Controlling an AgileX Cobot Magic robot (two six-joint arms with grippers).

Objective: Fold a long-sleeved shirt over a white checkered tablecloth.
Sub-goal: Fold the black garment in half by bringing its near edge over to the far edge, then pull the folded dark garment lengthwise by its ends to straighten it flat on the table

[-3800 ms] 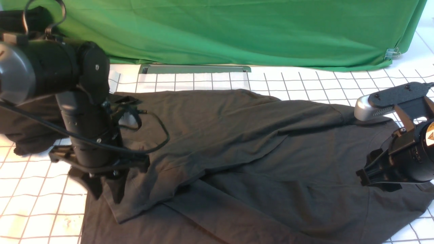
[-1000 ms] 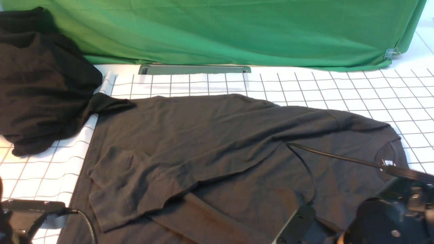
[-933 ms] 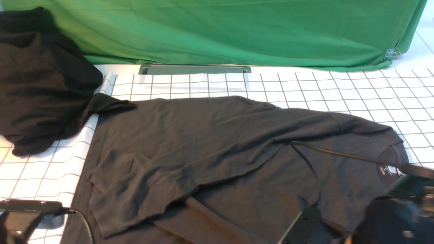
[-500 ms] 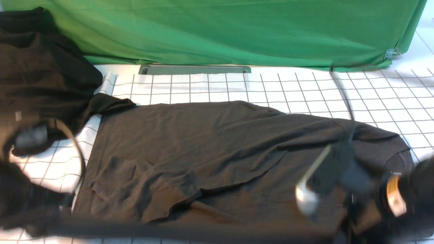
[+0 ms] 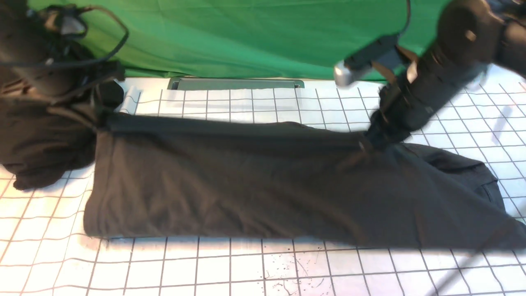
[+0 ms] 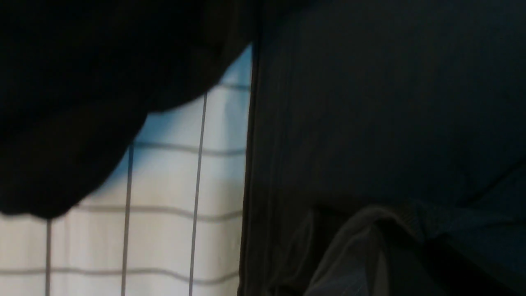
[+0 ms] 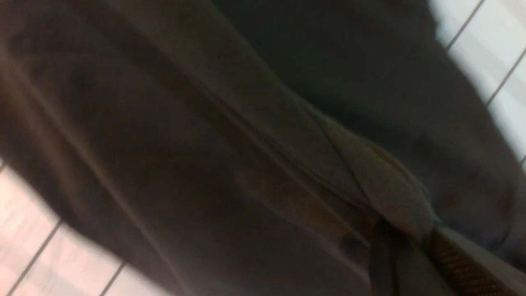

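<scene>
Nearest, the white checkered tablecloth (image 5: pixel 246 267) shows bare squares with dark specks, and across it lies the long-sleeved shirt (image 5: pixel 246 185), a long dark brownish-black band, smooth in front and creased toward the right. Its far edge stretches taut between the two grippers: the left gripper (image 5: pixel 100 123) is clamped on the far left corner, the right gripper (image 5: pixel 370 142) pinched tight on a bunched fold of that edge.

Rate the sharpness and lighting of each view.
Front view: well lit, long-sleeved shirt fairly sharp, right arm smeared by motion. Left wrist view: underexposed, shirt nearly black, white checkered tablecloth tinted blue. Right wrist view: dim, blurred throughout.
</scene>
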